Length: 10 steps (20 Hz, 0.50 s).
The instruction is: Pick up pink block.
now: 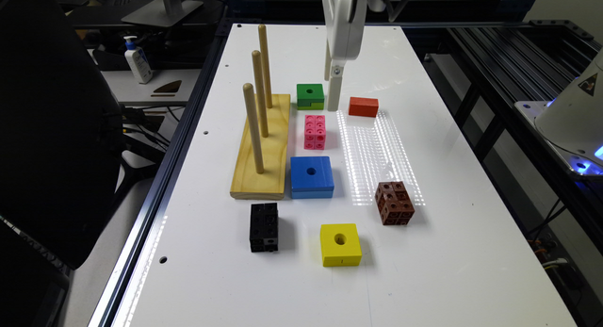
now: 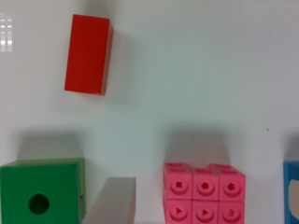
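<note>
Exterior view: my gripper (image 1: pixel 332 89) hangs low over counter (image 1: pixel 424 251) between green block (image 1: pixel 310 96) and red block (image 1: pixel 363 106); pink block (image 1: pixel 314 131) lies free just nearer, left of me, blue block (image 1: pixel 312 176) beyond it.

Wrist view: pink block (image 2: pixel 203 198) at frame edge, one finger (image 2: pixel 113 199) beside green block (image 2: pixel 42 193); finger spread I cannot tell, nothing held.

Risk: descending from here clears green block, misses pink.

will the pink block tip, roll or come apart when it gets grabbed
The pink block lies flat on the table, low and oblong, so it likely won't tip. Its flat faces make rolling unlikely. Visible seams between its cubes suggest it might split if it were squeezed unevenly.
</note>
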Motion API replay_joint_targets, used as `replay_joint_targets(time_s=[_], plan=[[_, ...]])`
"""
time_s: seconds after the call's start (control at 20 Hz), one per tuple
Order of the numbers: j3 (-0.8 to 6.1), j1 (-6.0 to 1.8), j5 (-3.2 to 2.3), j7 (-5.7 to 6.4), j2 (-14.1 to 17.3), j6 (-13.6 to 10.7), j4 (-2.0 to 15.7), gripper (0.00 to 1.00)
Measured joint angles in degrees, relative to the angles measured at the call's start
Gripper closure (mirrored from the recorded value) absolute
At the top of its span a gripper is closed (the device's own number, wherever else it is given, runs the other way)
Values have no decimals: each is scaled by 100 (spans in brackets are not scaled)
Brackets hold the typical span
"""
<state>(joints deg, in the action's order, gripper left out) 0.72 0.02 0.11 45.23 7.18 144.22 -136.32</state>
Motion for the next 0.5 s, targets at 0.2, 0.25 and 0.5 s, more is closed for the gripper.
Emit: replay_joint_targets(time_s=[0.2,0.25,0.5], plan=[[0,0,0,0,34,10,-2,0],[0,0,0,0,72,41,-2,0],[1,0,0,0,318,292,1,0]])
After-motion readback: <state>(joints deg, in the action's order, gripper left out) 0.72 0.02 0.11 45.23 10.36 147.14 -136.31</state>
